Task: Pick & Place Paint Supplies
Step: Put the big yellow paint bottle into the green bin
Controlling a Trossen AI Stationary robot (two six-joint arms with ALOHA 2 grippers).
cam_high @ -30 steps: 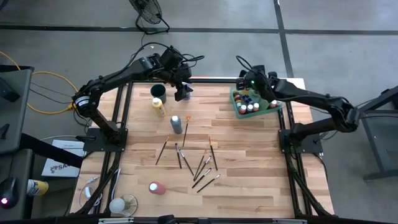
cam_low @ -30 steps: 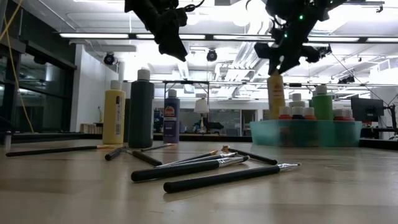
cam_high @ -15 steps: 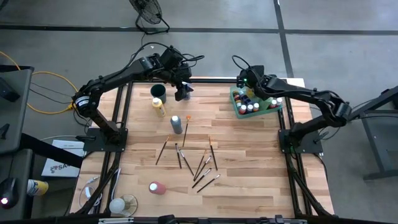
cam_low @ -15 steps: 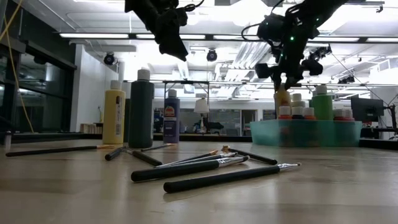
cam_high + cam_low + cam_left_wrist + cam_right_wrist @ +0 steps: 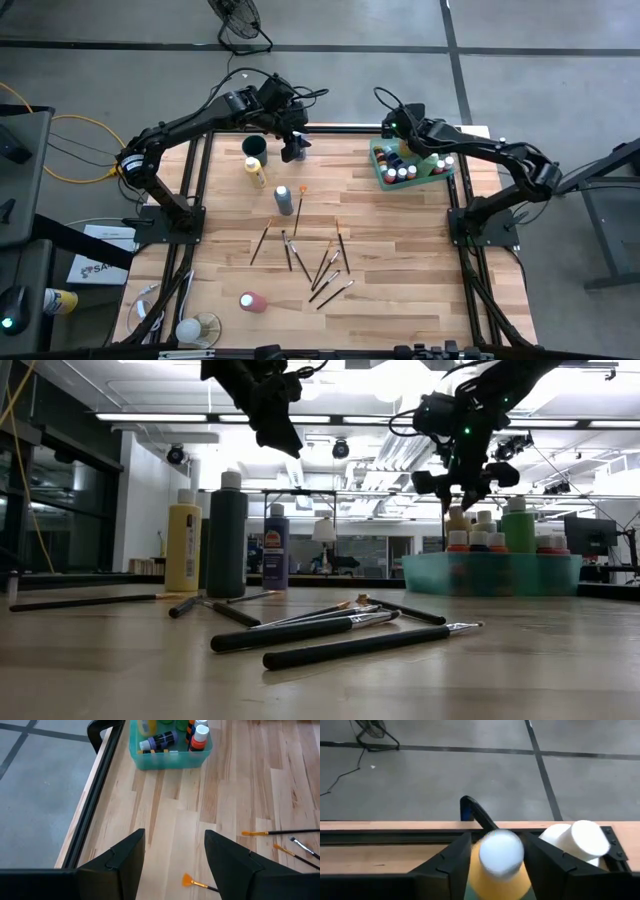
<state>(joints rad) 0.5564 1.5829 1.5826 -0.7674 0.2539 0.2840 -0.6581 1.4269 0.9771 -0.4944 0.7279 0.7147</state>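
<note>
- 2 grippers: left gripper (image 5: 175,855) wide, empty, above the wooden table (image 5: 400,260); right gripper (image 5: 496,855) straddles 1 white-capped bottle (image 5: 497,865) over the green tray (image 5: 490,572), grip unclear.
- 4 upright bottles: yellow (image 5: 183,545), green (image 5: 227,535), 2 blue (image 5: 276,550); 1 pink bottle (image 5: 251,301) lying.
- Roughly 8 paintbrushes (image 5: 325,270) mid-table.
- Concrete floor around.

Left arm reaches across the table's far edge, left gripper (image 5: 292,150) hanging high, fingers (image 5: 125,860) spread apart, empty. Right arm extends in from the right, right gripper (image 5: 397,143) pointing down, its fingers (image 5: 451,860) flanking a white-capped yellow bottle (image 5: 498,865).
</note>
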